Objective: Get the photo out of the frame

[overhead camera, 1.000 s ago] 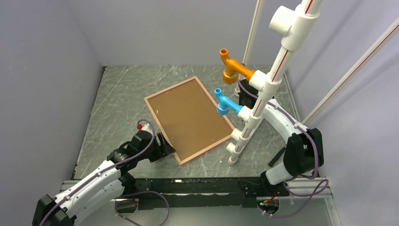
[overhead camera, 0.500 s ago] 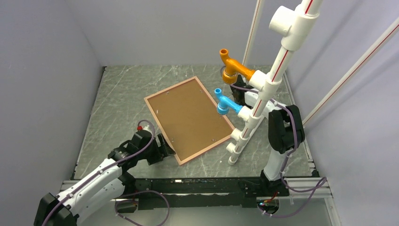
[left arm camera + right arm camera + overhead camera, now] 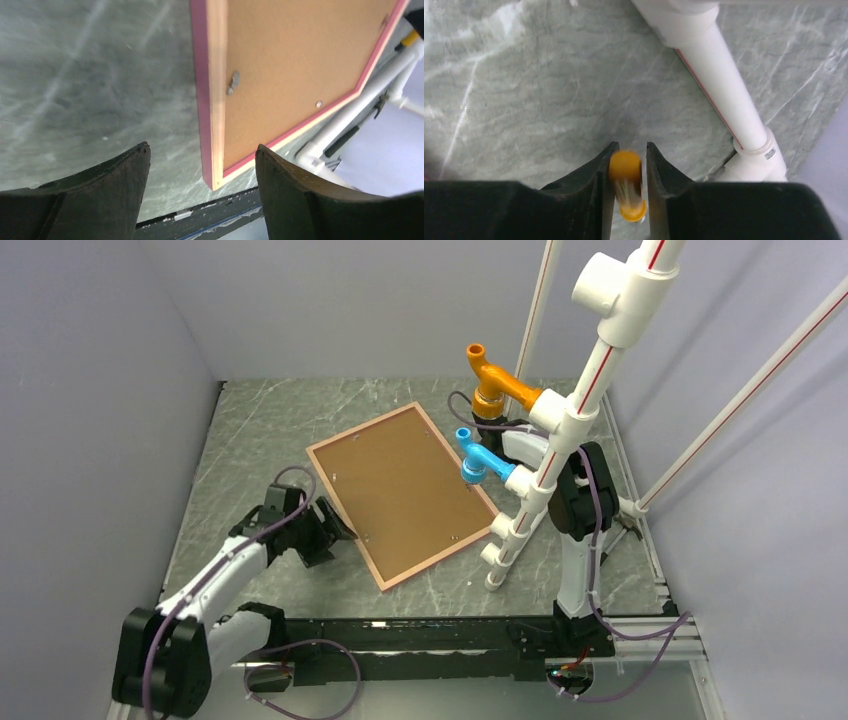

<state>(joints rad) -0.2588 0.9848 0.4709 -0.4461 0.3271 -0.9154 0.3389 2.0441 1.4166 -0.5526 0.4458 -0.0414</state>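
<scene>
Left gripper (image 3: 202, 149) gapes toward the face-down frame's (image 3: 216, 75) six-o'clock corner; right gripper (image 3: 630, 146) flanks a blurred orange piece (image 3: 625, 172), grip unclear.

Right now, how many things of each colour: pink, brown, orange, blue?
Pink: 1, the frame
Brown: 1, the backing board
Orange: 2, upper pipe fitting and piece in right end effector
Blue: 1, lower pipe fitting
Total: 5

Photo: hidden. Frame (image 3: 361, 427) lies back up, backing board (image 3: 400, 495) covers it.
Left wrist view: frame cut by top edge.
Right wrist view: orange object (image 3: 625, 172) between fingers of right gripper (image 3: 630, 150) blurred; identity and grip unclear.
Top view: right gripper hidden behind pipe stand (image 3: 560, 440).
Clips (image 3: 233, 82) on board: mere specks in top view.
</scene>
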